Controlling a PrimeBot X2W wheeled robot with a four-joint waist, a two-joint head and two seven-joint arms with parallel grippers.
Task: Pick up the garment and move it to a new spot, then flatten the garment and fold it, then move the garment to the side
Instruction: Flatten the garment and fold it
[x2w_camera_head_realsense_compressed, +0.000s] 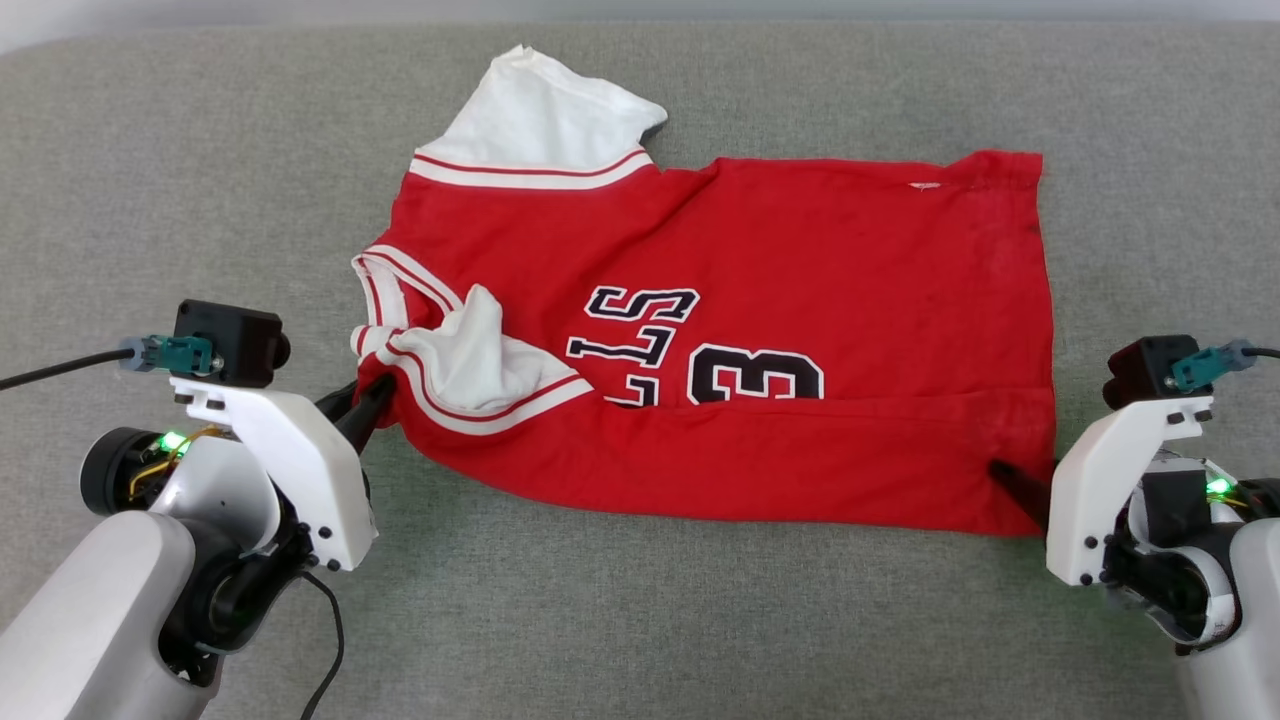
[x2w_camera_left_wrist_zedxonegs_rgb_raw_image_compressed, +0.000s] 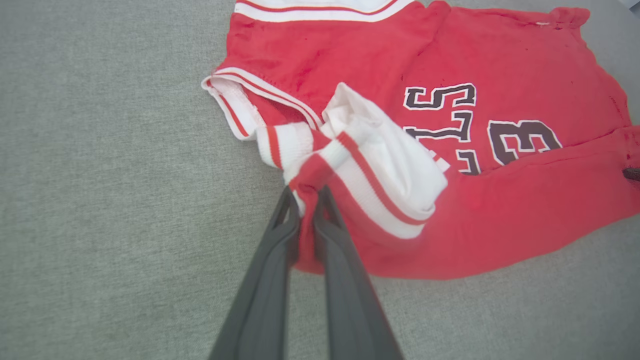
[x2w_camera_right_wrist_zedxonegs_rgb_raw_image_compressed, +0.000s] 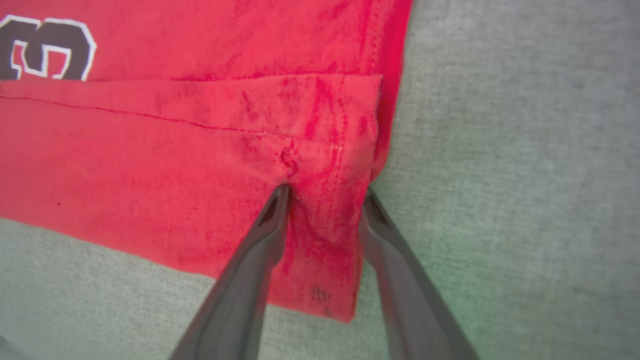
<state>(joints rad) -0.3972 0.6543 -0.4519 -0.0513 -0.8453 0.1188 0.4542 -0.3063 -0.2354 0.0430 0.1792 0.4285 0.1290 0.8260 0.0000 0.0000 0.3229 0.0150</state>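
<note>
The left jaws are clamped tight on the shirt (x2w_camera_head_realsense_compressed: 800, 250) at its striped sleeve trim. The right jaws stand wide apart, astride the shirt's red hem corner.

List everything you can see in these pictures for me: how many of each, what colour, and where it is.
garment: one, red with white sleeves, striped trim and black lettering with a "3"; lying in the middle of the surface, its near edge folded over the front.
surface: one, grey cloth, under everything.
left hand: one, dark fingers, pinched shut on the garment's near corner beside the tucked-in white sleeve.
right hand: one, dark fingers apart, one on either side of the garment's near hem corner.
arms: two, white and pale grey, at the lower left and lower right of the head view.
</note>
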